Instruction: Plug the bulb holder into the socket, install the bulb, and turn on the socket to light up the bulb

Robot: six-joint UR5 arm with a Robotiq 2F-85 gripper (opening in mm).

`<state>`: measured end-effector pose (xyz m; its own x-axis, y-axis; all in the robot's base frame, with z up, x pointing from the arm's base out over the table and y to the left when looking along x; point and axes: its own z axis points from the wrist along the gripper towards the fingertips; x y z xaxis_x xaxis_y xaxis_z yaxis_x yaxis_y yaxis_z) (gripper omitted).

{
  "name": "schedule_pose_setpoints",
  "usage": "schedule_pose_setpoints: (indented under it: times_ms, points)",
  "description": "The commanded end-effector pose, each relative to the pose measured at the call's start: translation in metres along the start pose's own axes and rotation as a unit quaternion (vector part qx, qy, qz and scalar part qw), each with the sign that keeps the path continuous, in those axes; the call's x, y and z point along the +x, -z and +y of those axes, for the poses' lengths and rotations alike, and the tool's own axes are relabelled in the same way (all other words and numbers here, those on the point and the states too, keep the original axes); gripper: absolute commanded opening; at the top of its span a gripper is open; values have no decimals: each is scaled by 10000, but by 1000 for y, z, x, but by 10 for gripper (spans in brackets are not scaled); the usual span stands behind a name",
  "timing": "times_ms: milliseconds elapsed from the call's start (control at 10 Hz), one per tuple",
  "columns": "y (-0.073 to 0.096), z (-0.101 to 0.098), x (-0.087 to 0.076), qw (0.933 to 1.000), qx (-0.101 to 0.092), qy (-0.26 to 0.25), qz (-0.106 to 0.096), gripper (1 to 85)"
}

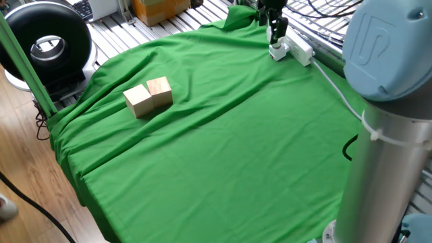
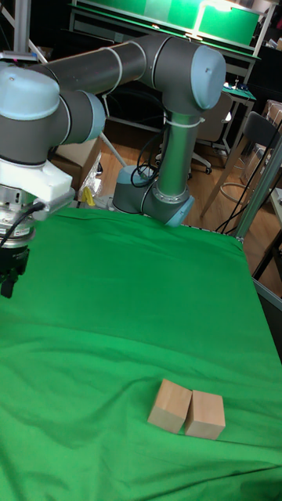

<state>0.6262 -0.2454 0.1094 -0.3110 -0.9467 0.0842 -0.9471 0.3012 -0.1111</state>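
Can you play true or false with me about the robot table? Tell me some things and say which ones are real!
1. Two wooden blocks sit side by side, touching. True.
2. The cloth on the table is red. False: it is green.
3. The tool is over by the power strip, at the far corner of the table. True.
4. The tool is picking up a wooden block. False: the blocks lie far from it, untouched.
5. The power strip is black. False: it is white, with a white cable running from it.
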Motion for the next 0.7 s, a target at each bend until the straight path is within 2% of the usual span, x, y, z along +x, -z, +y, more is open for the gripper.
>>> schedule_pose_setpoints:
  times_ms: [0,200,400,600]
  points:
    - [0,-14,7,9989,166,423,96,733]
    - [-2,-11,9,9988,-25,485,103,717]
    - [-12,-12,10,9976,-321,602,126,690]
    - [-17,-8,12,9955,-507,770,207,680]
